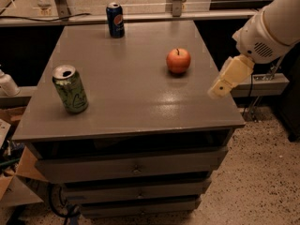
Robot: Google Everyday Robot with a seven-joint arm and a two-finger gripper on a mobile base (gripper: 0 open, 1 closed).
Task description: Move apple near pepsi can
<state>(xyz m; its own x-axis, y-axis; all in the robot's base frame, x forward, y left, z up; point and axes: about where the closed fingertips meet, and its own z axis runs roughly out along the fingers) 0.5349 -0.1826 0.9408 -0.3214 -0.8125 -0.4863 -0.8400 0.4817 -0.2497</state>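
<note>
The red-orange apple [178,60] with a short dark stem sits on the grey cabinet top [131,97], right of the middle. The dark blue pepsi can [115,19] stands upright at the far edge, left of the apple and well apart from it. My gripper [219,90], cream-coloured on a white arm, hangs over the right edge of the cabinet top, to the right of the apple and a little nearer the camera, not touching it. It holds nothing that I can see.
A green can [70,89] with scribbled markings stands upright at the near left of the top. The cabinet has drawers [136,168] below. A rail [154,17] runs behind the far edge. Boxes and cables [14,182] lie on the floor at left.
</note>
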